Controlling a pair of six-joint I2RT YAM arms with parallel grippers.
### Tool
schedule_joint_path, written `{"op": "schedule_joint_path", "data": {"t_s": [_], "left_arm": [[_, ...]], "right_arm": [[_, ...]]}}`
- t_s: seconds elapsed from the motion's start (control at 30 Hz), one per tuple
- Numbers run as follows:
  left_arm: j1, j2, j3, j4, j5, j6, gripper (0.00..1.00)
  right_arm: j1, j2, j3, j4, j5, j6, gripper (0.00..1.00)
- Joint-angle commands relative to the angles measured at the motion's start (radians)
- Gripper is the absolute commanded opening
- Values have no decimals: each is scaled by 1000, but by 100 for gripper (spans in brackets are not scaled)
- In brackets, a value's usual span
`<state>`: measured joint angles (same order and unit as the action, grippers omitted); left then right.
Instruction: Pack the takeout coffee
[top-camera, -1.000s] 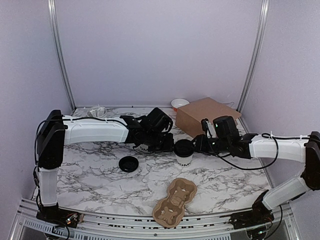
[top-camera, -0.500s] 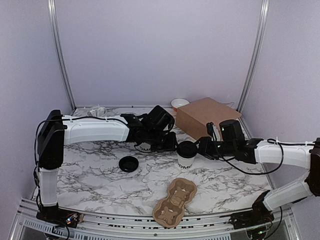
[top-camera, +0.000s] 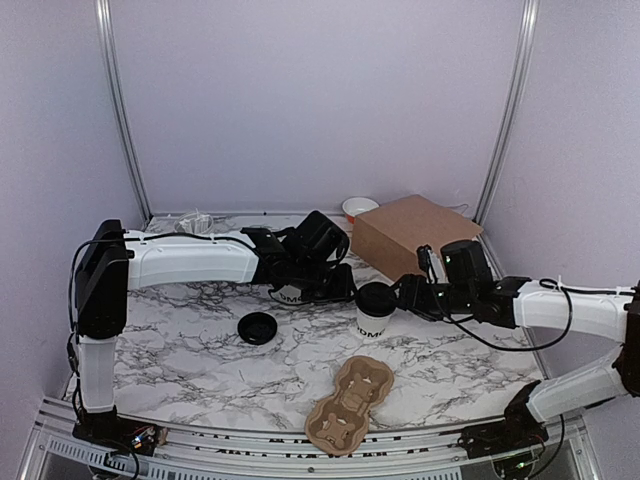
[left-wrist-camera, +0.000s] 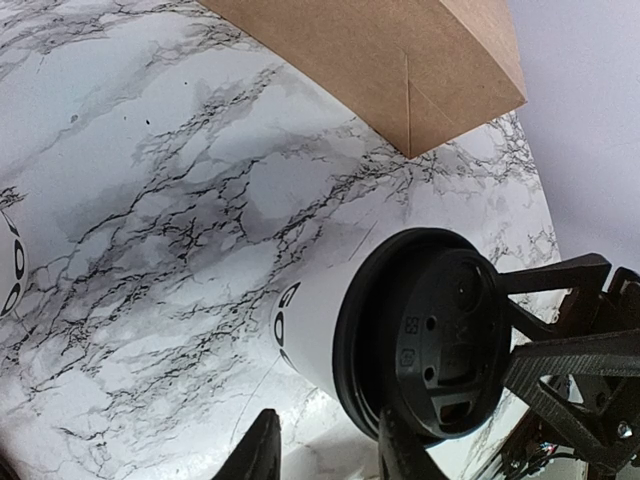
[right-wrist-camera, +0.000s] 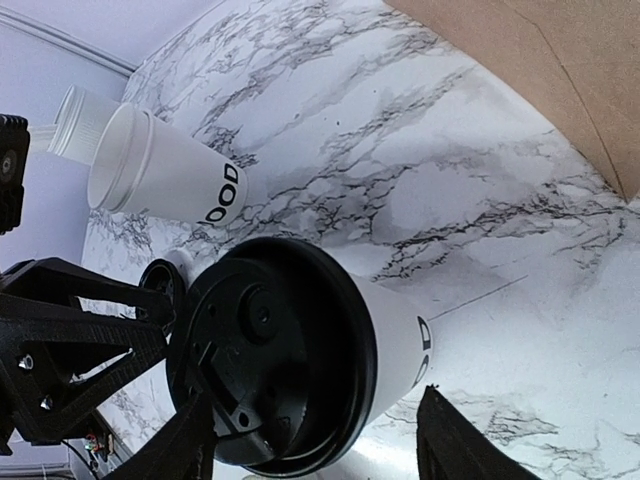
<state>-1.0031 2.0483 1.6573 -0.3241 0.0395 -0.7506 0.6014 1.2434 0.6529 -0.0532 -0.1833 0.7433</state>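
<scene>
1. The small white paper cup with black lettering and a round black plastic lid (top-camera: 373, 308) stands upright on the marble-patterned table (top-camera: 190, 350), near the brown cardboard box (top-camera: 410, 235).
2. The right gripper (right-wrist-camera: 315, 395) straddles the cup's top, fingers spread wide.
3. The left gripper (left-wrist-camera: 325, 455) hovers beside the cup, fingers slightly apart with only marble between them.

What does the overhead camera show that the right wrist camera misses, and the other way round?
Only overhead: the cardboard cup carrier and the small bowl. Only right wrist: the open, lidless mouth of the second cup. Both: the lidded coffee cup, the brown box and the marble table.
</scene>
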Motion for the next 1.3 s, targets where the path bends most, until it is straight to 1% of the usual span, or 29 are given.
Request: {"op": "schedule_joint_path", "data": {"t_s": [0.0,0.13,0.23,0.33,0.4,0.57,0.73,1.03,1.27], "left_arm": [[-6,-43,-7,-9,-12,13,35],[-9,-60,-21,-7,-7,17,37],[-11,-77,-37,-2,-10,20,37],[-14,-97,-63,15,-10,24,37],[-16,-108,-80,26,-7,29,37],[-23,-137,-125,44,-9,32,37],[-23,-178,-172,55,-24,31,37],[-22,-213,-211,61,-39,39,37],[-18,-237,-234,65,-48,39,37]], "right_arm": [[-2,-39,34,-45,47,-42,68],[-2,-57,63,-86,70,-92,70],[-2,-52,114,-147,85,-158,66],[-2,-27,166,-188,46,-248,60],[-2,-2,198,-215,-1,-292,59],[28,61,274,-287,-22,-349,61],[40,76,292,-316,30,-321,63],[68,55,245,-243,45,-248,67],[72,55,233,-237,67,-209,67]]}}
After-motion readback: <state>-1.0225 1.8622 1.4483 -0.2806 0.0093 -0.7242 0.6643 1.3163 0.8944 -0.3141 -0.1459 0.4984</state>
